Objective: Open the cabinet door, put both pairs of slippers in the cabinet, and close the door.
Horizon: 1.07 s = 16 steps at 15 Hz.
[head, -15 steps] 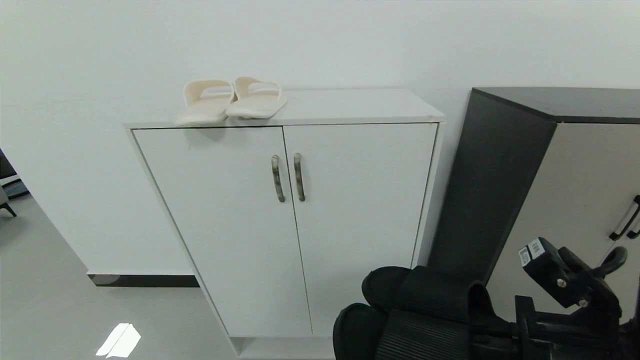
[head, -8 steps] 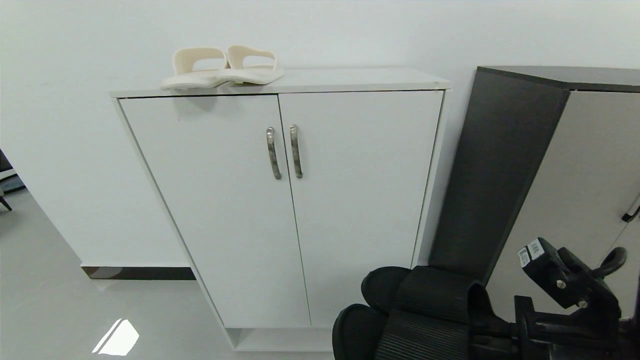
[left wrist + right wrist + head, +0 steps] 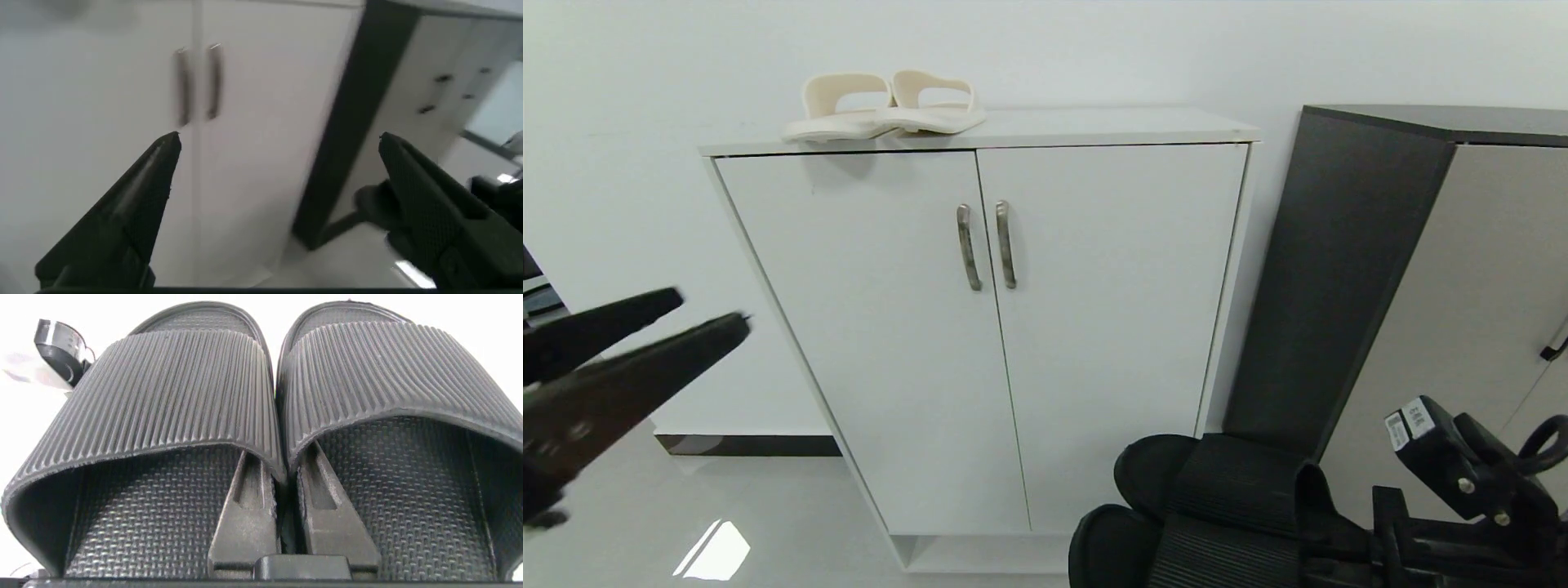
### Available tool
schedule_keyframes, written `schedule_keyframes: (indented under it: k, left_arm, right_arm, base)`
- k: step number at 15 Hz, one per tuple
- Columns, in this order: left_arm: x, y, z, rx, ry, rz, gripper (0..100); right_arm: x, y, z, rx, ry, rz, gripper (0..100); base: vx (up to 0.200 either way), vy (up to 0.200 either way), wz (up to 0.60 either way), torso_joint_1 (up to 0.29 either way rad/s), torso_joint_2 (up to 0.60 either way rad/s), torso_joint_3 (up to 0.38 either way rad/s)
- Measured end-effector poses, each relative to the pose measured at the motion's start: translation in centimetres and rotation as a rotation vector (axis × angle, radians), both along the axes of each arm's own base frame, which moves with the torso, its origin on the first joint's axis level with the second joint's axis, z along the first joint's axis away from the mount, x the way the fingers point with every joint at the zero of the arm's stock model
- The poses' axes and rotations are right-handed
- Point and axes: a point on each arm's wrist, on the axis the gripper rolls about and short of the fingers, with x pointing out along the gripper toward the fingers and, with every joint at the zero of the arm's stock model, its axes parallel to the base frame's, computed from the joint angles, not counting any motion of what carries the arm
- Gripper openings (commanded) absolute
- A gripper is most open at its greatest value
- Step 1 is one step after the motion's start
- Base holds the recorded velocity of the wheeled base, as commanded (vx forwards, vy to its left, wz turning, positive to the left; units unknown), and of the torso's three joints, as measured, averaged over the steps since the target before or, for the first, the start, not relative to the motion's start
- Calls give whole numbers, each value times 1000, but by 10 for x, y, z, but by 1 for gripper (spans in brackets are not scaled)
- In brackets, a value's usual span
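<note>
The left end effector (image 3: pixel 711 307) has just come up into the head view at the left, fingers spread wide, still short of the cabinet (image 3: pixel 866 327). The beige slippers (image 3: pixel 882 114) lie on its top, and both doors are shut. At the right, the right end effector (image 3: pixel 282 510) pinches the black slippers (image 3: pixel 1217 498) together. Opening the door is likely next.

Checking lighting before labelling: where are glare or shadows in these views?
Head view: bright glare patch on the floor; cream slippers cast a soft shadow onto the left door of the white cabinet. Right wrist view: black slippers evenly lit, no glare.
</note>
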Motion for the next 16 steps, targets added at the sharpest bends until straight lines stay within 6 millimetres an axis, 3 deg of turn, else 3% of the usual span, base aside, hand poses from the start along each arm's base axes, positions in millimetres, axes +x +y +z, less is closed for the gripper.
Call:
schedule_keyframes:
  k: [3, 7, 12, 16]
  left_arm:
    - [52, -36, 27, -16, -3, -186, 100]
    - [91, -67, 38, -100, 120, -415, 100]
    - [122, -82, 49, -113, 205, -453, 100]
    - [156, -84, 41, -89, 229, -367, 100]
  right_arm:
    - [-1, 0, 0, -12, -30, 12, 0]
    - [-1, 0, -1, -15, -25, 16, 0]
    - [0, 2, -4, -26, -16, 16, 0]
    - [1, 2, -4, -26, -14, 16, 0]
  base:
    - [0, 0, 0, 0, 0, 0]
    - [0, 0, 0, 0, 0, 0]
    - [0, 0, 0, 0, 0, 0]
    - [0, 0, 0, 0, 0, 0]
